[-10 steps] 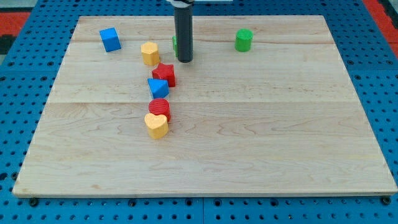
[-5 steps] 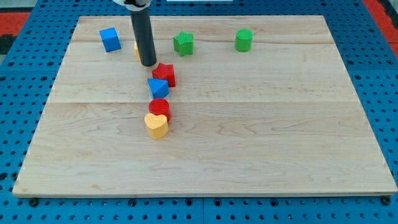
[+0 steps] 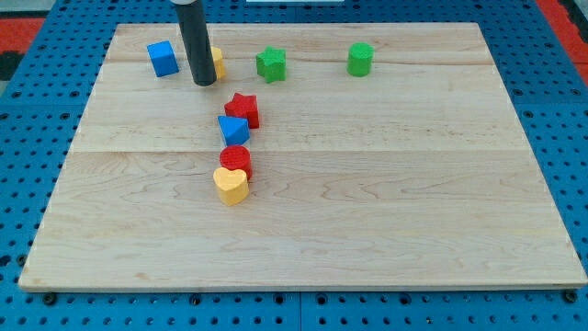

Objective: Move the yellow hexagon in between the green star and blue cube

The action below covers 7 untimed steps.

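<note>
The yellow hexagon (image 3: 218, 62) lies near the view's top left, mostly hidden behind my rod. My tip (image 3: 203, 83) rests on the board at the hexagon's lower left, touching or almost touching it. The blue cube (image 3: 163, 58) sits to the left of the rod. The green star (image 3: 271, 63) sits to the right of the hexagon. The hexagon lies roughly in line between the cube and the star.
A green cylinder (image 3: 360, 59) stands at the top right. A red star (image 3: 243, 109), a blue triangular block (image 3: 233, 130), a red cylinder (image 3: 236, 160) and a yellow heart (image 3: 231, 185) form a column below. The wooden board (image 3: 413, 202) lies on a blue pegboard.
My rod has swept left from in front of the green star to the hexagon's left side. The yellow hexagon has shifted up and slightly left. The green star is uncovered.
</note>
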Each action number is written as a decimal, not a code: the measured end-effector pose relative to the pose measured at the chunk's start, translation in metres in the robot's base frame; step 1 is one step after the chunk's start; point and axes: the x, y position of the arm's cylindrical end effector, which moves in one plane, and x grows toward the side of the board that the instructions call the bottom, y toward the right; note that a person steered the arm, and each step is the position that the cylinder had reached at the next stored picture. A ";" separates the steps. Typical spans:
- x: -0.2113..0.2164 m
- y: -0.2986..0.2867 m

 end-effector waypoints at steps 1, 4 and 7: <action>-0.002 0.003; -0.002 0.005; 0.016 0.077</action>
